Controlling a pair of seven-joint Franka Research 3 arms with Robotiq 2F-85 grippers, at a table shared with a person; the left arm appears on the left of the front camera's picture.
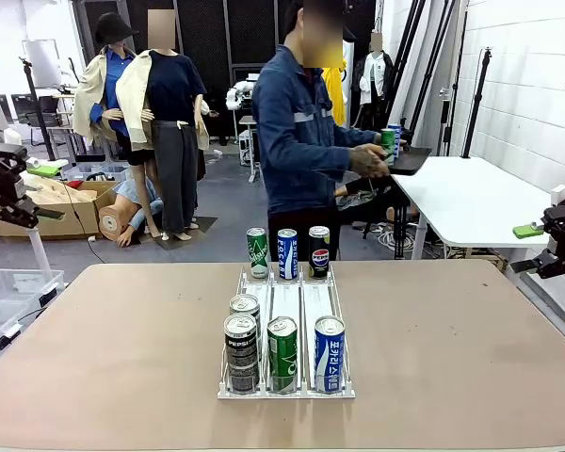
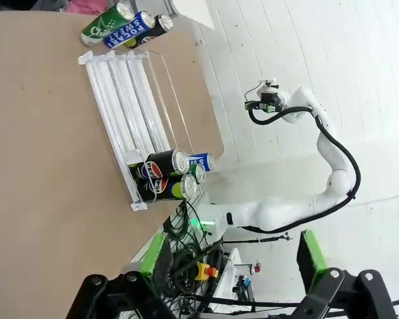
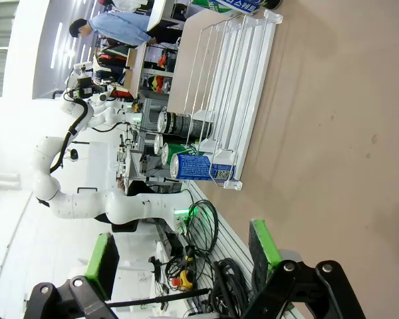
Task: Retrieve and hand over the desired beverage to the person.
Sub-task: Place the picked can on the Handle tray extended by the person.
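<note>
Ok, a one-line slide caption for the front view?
Cans wait in the rack on the table while the person turns away.

Both my arms are way out to the sides of the table (image 1: 471, 377), nowhere near its middle. Left gripper (image 1: 8, 188) sits raised off the table's left edge, right gripper (image 1: 557, 247) off its right edge, a bit lower. Jaws on both are spread wide with nothing between the green pads (image 2: 310, 251), and they're touching nothing.
</note>
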